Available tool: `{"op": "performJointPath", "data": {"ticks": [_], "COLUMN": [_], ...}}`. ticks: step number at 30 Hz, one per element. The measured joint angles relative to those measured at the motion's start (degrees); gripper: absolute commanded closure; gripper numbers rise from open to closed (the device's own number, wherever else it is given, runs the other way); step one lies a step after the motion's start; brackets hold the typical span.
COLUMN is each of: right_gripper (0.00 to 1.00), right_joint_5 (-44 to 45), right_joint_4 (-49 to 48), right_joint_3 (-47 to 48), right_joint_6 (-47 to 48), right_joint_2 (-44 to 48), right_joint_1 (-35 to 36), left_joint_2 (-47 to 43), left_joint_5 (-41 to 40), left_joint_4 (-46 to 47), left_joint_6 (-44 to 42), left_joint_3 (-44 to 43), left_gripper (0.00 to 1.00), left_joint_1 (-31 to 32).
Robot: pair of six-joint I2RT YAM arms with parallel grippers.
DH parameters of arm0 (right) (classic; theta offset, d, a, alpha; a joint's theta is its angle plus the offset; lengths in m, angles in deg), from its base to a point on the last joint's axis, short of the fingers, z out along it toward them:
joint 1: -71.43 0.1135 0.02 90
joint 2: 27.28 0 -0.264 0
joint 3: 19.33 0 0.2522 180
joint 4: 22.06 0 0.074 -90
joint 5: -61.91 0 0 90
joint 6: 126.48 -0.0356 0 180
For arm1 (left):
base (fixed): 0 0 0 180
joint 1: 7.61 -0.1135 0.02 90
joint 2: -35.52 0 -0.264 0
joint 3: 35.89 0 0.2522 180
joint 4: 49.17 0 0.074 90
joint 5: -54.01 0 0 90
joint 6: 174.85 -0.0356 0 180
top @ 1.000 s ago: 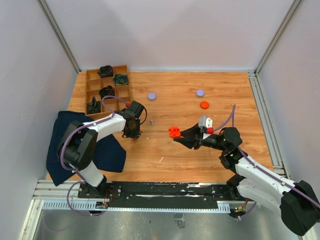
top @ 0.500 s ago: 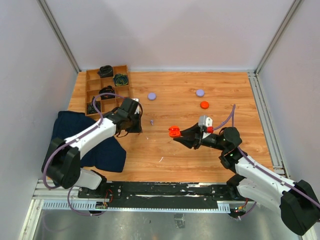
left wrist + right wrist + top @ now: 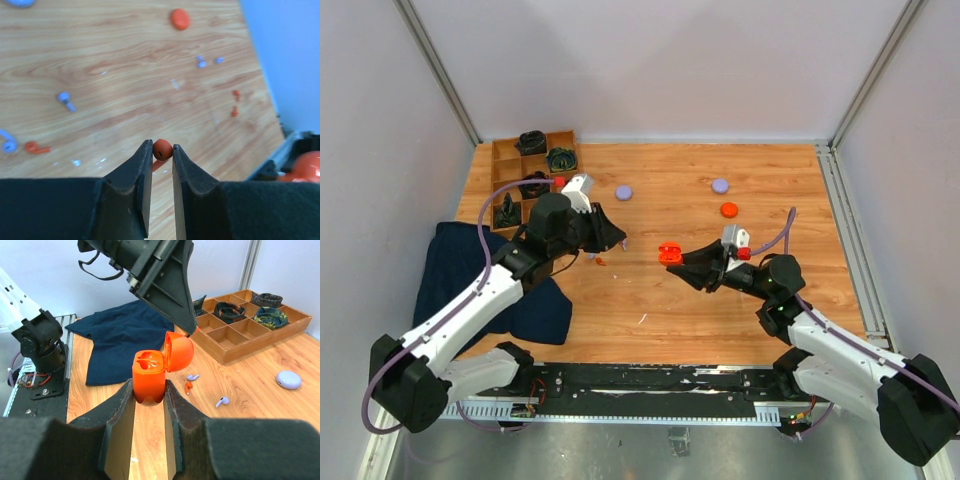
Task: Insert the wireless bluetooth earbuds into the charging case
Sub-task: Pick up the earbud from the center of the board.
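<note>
Plainly, the left gripper [image 3: 162, 151] is closed on an orange-red earbud [image 3: 162, 148]. The bud's round head is pinched at the very tips of the two black fingers and pokes out just past them. Its stem slants down behind the left finger. The bud is small and glossy, with a tiny dark hole on its face.

Seen from above, this gripper hangs over the wooden table [image 3: 680, 310] left of centre. It points toward the right gripper [image 3: 672, 256], with a gap between the two. The right gripper's jaws clamp the lower body of an orange-red charging case [image 3: 148, 371]. The case stands upright between them, and its hinged lid [image 3: 178, 351] is swung open to the right. Moulded hollows show inside.

On the table beyond the case lie a lavender earbud [image 3: 192, 376], a loose orange-red earbud [image 3: 188, 386] just beside it, and a second lavender earbud [image 3: 222, 401] a little nearer the right. Farther right sits a lavender disc [image 3: 289, 379]. A wooden compartment tray [image 3: 235, 352] holds black coiled bundles [image 3: 230, 311], and a dark blue cloth [image 3: 125, 340] is spread beside it.
</note>
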Motion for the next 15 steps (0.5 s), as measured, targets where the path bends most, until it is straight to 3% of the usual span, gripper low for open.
{"op": "performJointPath", "data": {"ticks": [15], "right_gripper": [0.99], "right_joint_5": [2.1], "right_joint_4": [-6.6], "right_joint_3": [0.0], "right_joint_6": [-3.0], "right_joint_2": [-3.8], "right_joint_1": [0.0], "left_joint_2": [-8.5], "left_joint_5": [2.8], "left_joint_4": [21.2], "left_joint_6": [8.9], "left_joint_3": [4.4], "left_gripper": [0.84], "left_joint_1": [9.4]}}
